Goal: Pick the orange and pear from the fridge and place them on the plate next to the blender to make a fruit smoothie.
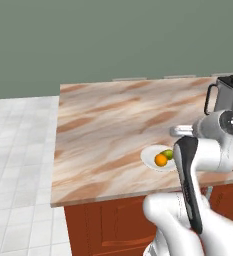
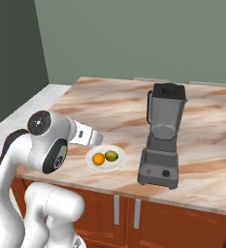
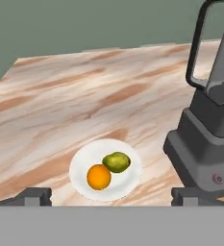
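The orange (image 3: 99,177) and the pear (image 3: 116,162) lie side by side, touching, on the white plate (image 3: 84,163). The plate rests on the marble counter just left of the grey blender (image 3: 209,125). My gripper (image 3: 114,198) hangs open above the plate's near edge, its fingertips (image 3: 34,197) spread wide with nothing between them. From the base, the orange (image 2: 98,159), pear (image 2: 111,156) and plate (image 2: 117,164) sit beside the blender (image 2: 163,140); the left base view shows the orange (image 1: 161,160), pear (image 1: 168,154), plate (image 1: 149,159) and blender (image 1: 230,97). The fridge is out of view.
The marble counter (image 1: 103,130) stretches wide to the left and behind the plate, ending at a front edge over red-brown cabinets (image 2: 129,213). A pale tiled floor (image 1: 18,165) lies left of the counter. A green wall (image 2: 134,34) stands behind.
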Controlling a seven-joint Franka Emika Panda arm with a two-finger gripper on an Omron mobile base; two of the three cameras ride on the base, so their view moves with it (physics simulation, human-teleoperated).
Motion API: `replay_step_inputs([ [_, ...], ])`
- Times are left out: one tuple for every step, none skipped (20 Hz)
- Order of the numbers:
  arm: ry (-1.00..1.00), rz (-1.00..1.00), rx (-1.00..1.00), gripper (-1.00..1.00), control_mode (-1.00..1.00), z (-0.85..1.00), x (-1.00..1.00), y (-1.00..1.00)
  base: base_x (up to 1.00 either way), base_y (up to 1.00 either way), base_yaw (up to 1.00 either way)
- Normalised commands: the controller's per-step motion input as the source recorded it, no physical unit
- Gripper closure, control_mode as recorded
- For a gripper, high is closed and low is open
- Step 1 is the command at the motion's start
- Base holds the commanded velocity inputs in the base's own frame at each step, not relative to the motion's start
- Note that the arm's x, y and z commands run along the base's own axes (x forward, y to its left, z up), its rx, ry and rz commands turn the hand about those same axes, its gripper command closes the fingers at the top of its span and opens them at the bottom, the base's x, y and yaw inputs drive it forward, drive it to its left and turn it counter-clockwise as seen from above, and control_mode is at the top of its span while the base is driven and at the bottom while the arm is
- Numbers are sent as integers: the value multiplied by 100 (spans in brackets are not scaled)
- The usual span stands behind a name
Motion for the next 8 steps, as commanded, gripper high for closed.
replay_step_inputs([
  [-21,6,-4,-100,-100,100,-100,29,0,0,0],
  [-15,4,-3,-100,-100,100,-100,35,0,0,0],
  [-3,6,-3,-100,-100,100,-100,38,0,0,0],
  [0,8,-4,-100,-100,100,-100,43,0,0,0],
  [-4,12,-9,-100,-100,100,-100,46,0,0,0],
  [0,42,-14,-100,-100,100,-91,78,0,0,0],
  [-53,17,0,-100,-100,43,-81,18,0,0,0],
  [5,0,0,-100,-100,0,0,0,0,0,0],
])
